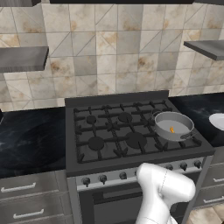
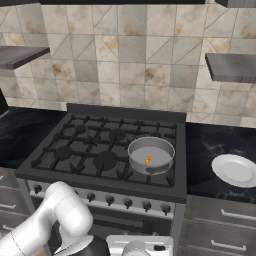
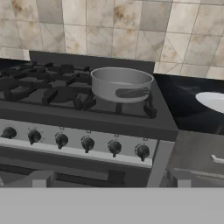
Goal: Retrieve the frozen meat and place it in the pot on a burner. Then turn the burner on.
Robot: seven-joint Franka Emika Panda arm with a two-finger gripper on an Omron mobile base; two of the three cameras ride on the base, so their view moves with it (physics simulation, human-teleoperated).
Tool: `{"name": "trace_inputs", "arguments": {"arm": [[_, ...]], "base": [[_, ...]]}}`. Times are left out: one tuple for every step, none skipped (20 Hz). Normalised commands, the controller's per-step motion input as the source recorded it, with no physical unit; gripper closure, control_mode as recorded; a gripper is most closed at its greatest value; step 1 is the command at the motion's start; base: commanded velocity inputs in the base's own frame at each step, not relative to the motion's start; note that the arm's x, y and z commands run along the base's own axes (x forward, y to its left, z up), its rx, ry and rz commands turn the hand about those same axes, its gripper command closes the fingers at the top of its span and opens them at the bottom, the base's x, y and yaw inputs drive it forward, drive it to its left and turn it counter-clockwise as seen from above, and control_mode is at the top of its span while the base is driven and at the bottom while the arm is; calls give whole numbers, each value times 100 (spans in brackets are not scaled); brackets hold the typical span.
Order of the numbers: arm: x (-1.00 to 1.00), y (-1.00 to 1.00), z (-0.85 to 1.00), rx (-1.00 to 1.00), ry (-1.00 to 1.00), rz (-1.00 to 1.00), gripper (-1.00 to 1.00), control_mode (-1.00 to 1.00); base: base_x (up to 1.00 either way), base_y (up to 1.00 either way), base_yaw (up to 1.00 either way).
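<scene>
- Hand view, nearest: the end effector [image 3: 109, 178] sits low in front of the stove, its two finger tips [image 3: 41, 178] spread fully apart with nothing between them. It holds nothing.
- Just beyond the finger tips: a row of six knobs [image 3: 87, 143] along the stove's front panel. None is touched. I cannot tell from their look whether any is turned.
- Next back, on the stove [image 1: 131, 166]: the pot [image 3: 121, 83] stands upright on the front right burner, short handle [image 3: 133, 92] facing the front edge.
- Base views: the frozen meat [image 2: 148, 160] lies inside the pot [image 2: 151, 154], on its pale floor, a small orange-yellow chunk. Same in the left base view: meat [image 1: 172, 129] in the pot [image 1: 173, 125].
- Other burners are bare; no flame visible anywhere.
- Right of the stove, on the dark desk [image 2: 200, 150]: a white plate [image 2: 235, 170], well apart from the pot.
- Farthest: tiled wall [image 2: 130, 60] with grey shelves [image 2: 232, 66] either side.
- Progress, judged: the meat-in-pot step looks done. What is left is the burner. The low, empty end effector facing the panel suits reaching for a knob; the one for the front right burner is probably toward the right end, but I cannot confirm which.
- Writing: no brand, label or readable marking; small marks above the knobs are too blurred to read.
</scene>
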Motion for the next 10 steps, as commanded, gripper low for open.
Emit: {"name": "trace_inputs", "arguments": {"arm": [[-74, 24, -47, 0, -23, 0, -100, -100], [-46, 26, -26, 0, -24, 0, -100, -100], [-10, 20, -29, 8, -26, -3, -100, -100], [0, 13, -45, 10, -16, -6, -100, -100], [0, 18, -26, 13, -21, -5, -100, -100], [0, 15, -41, 10, -17, -5, -100, -100], [9, 28, -29, 12, -24, -7, -100, -100], [14, 28, -35, 12, -25, -10, -100, -100], [16, 36, -32, 14, -24, -9, -100, -100], [11, 31, -31, 15, -23, -9, -100, -100]], "base": [[0, 0, 0], [0, 0, 0], [0, 0, 0], [0, 0, 0], [0, 0, 0], [0, 0, 0], [0, 0, 0], [0, 0, 0], [0, 0, 0], [0, 0, 0]]}}
